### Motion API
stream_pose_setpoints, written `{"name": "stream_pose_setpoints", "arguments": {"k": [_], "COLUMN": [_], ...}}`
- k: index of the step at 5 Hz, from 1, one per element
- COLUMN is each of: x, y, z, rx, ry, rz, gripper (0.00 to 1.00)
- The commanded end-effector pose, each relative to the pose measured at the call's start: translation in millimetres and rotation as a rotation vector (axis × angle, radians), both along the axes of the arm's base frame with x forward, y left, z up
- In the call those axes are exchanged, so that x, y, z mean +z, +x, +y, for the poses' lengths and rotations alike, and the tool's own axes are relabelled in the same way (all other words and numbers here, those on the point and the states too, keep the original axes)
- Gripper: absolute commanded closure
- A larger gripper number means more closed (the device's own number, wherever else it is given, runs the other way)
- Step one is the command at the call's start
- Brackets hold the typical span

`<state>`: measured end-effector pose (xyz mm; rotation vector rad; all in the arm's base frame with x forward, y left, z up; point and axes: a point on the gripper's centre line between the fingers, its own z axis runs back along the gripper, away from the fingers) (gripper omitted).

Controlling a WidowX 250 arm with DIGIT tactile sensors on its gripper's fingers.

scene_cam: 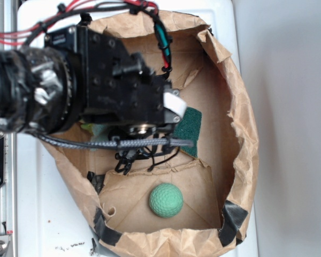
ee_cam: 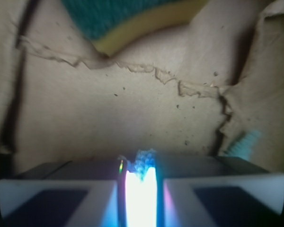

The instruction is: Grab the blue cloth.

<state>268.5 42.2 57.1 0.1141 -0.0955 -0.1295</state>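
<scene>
Blue cloth (ee_cam: 143,163), a soft, light terry rag mostly hidden under the gripper (ee_cam: 141,189), shows a ragged tuft low in the wrist frame, pinched between nearly closed jaws.

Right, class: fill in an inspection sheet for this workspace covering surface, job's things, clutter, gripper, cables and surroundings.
Surface: torn, creased brown paper lining an open paper bag with black tape at its corners.
Job's things: blue cloth, mostly hidden under the arm; a tuft shows between the fingers.
Clutter: green sponge with a yellow underside; green dimpled ball lying apart on the bag floor.
Gripper: gripper down in the bag, jaws nearly together, apparently pinching the cloth tuft.
Cables: red and black wires; braided black cable.
Surroundings: white tabletop; metal rail.
</scene>
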Motion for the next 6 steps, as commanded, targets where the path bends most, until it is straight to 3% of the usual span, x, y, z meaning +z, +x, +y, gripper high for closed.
{"name": "stream_pose_setpoints", "arguments": {"k": [1,3,5,6], "x": [73.2,97.8,114.4,111.3], "y": [11.3,28.9,54.3,58.6], "z": [-16.7,-39.2,-38.6,-37.8], "rx": [0.043,0.055,0.087,0.072], "ry": [-0.006,-0.002,-0.038,0.017], "rz": [-0.126,-0.124,-0.148,-0.128], "gripper": [1.00,1.00,1.00,0.73]}}
